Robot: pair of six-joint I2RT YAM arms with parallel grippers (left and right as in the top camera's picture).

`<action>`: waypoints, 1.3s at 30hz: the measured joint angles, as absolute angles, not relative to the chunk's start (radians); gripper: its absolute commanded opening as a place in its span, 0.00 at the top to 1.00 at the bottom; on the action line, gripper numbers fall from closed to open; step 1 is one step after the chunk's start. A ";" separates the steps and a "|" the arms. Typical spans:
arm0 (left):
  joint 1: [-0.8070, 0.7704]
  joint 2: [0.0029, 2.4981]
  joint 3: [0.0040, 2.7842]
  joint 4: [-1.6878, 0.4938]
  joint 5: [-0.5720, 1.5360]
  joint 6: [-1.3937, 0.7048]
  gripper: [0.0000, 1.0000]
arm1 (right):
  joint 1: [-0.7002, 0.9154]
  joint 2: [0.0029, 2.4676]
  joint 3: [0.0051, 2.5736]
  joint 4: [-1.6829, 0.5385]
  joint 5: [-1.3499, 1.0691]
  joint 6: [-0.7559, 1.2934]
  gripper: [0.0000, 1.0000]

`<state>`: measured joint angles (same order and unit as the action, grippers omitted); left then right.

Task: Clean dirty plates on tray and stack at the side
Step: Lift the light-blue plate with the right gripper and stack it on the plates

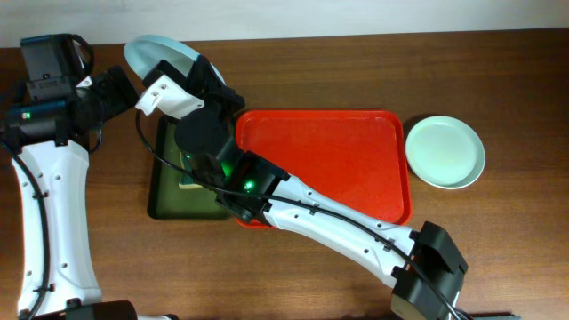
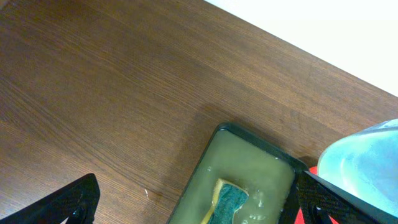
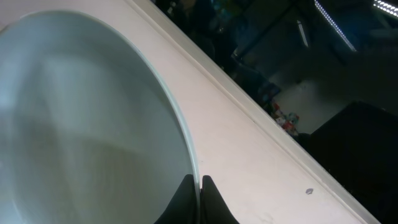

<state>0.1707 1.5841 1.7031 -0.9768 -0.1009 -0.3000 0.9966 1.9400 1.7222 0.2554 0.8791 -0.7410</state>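
Note:
My right gripper (image 1: 192, 68) is shut on the rim of the pale blue plate (image 1: 156, 52) and holds it tilted above the table's far left, beyond the red-orange tray (image 1: 356, 124). In the right wrist view the fingers (image 3: 198, 198) pinch the plate's edge (image 3: 93, 124). The plate also shows at the right edge of the left wrist view (image 2: 367, 162). The pale green plate (image 1: 444, 151) lies on the table to the right of the tray. No plate lies on the tray. The white plate is not in view. My left gripper (image 2: 196, 183) is open and empty, to the left of the held plate.
A dark green tray (image 1: 160, 200) of murky water lies left of the red-orange tray, with a green and yellow sponge (image 2: 229, 200) in it. My right arm (image 1: 338, 218) crosses over both trays. Bare wooden table (image 2: 93, 93) lies left of the green tray.

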 measured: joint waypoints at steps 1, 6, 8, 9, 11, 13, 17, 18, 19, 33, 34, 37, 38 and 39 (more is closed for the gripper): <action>0.171 1.584 1.703 -0.977 -0.101 -0.300 0.01 | 0.992 1.940 1.723 0.239 0.879 -0.721 0.96; 0.171 1.584 1.703 -0.977 -0.100 -0.300 0.01 | 0.789 1.931 1.737 -0.380 0.704 -0.002 0.96; 0.171 1.584 1.703 -0.977 -0.101 -0.300 0.01 | 0.701 1.933 1.731 -0.534 0.466 0.250 0.96; 0.171 1.584 1.703 -0.976 -0.101 -0.300 0.01 | 0.661 1.934 1.731 -0.573 0.346 0.339 0.96; 0.171 1.584 1.703 -0.977 -0.101 -0.300 0.00 | 0.594 1.934 1.731 -0.599 0.113 0.440 0.96; 0.171 1.584 1.703 -0.977 -0.101 -0.300 0.01 | 0.520 1.934 1.731 -0.636 -0.037 0.471 0.96; 0.171 1.584 1.703 -0.977 -0.101 -0.300 0.01 | 0.237 1.934 1.732 -0.827 -0.226 0.491 0.96; 0.171 1.584 1.703 -0.978 -0.101 -0.300 0.01 | 0.075 1.934 1.734 -0.915 -0.253 0.494 0.96; 0.171 1.584 1.703 -0.977 -0.101 -0.300 0.01 | -0.001 1.934 1.734 -0.982 -0.260 0.493 0.96; 0.171 1.584 1.703 -0.977 -0.101 -0.300 0.01 | -0.552 1.934 1.723 -1.365 0.012 0.445 0.96; 0.171 1.584 1.703 -0.977 -0.101 -0.300 0.01 | -0.552 1.934 1.702 -1.361 0.015 0.445 0.96; 0.171 1.584 1.703 -0.977 -0.101 -0.300 0.01 | -0.538 1.931 1.564 -1.250 0.023 0.444 0.95; 0.171 1.584 1.703 -0.977 -0.101 -0.300 0.01 | -0.527 1.931 1.535 -1.225 0.023 0.443 0.92; 0.171 1.584 1.703 -0.977 -0.101 -0.300 0.01 | -0.510 1.931 1.521 -1.202 0.023 0.442 0.73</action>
